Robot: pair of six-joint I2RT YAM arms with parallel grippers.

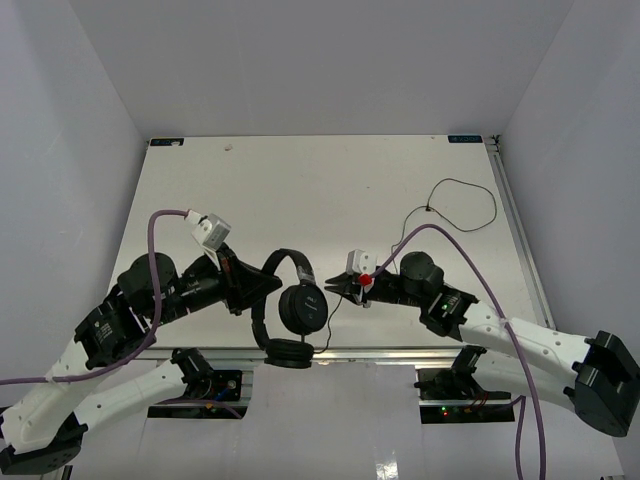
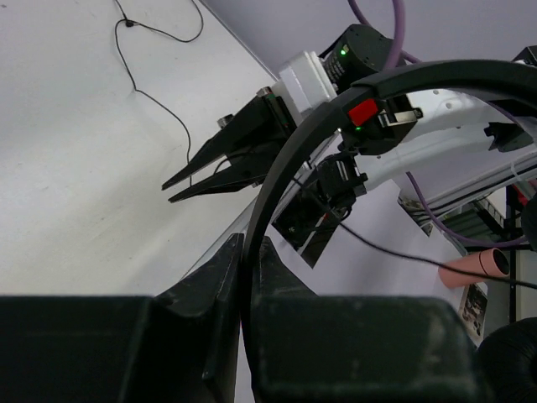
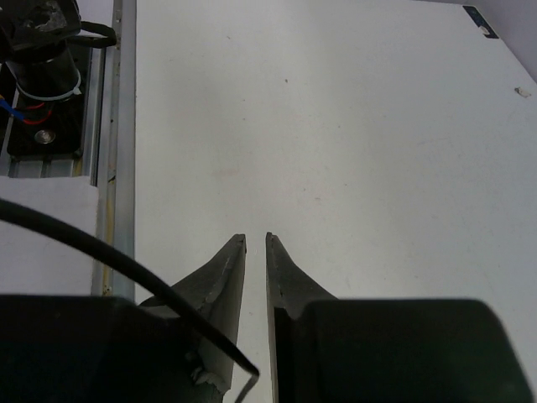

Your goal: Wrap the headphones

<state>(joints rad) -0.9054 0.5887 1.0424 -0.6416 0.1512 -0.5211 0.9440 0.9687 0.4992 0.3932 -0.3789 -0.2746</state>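
The black headphones [image 1: 302,310] hang off the table near its front edge, one round earcup above the other [image 1: 289,353]. My left gripper [image 1: 275,285] is shut on the thin headband [image 2: 285,159], which runs up out of the narrow slot between its fingers [image 2: 249,243]. My right gripper [image 1: 328,287] points left, its tips close to the upper earcup. Its jaws [image 3: 256,238] stand almost together, with only a thin slit between them. The thin black cord [image 3: 101,248] crosses the left finger and bends down into that slit near its base. Farther right the cord lies in a loose loop [image 1: 470,190] on the table.
An aluminium rail [image 1: 400,352] runs along the table's near edge, below the headphones. Thick purple cables [image 1: 470,265] arch over both arms. White walls close off the table [image 1: 300,190] at the back and both sides.
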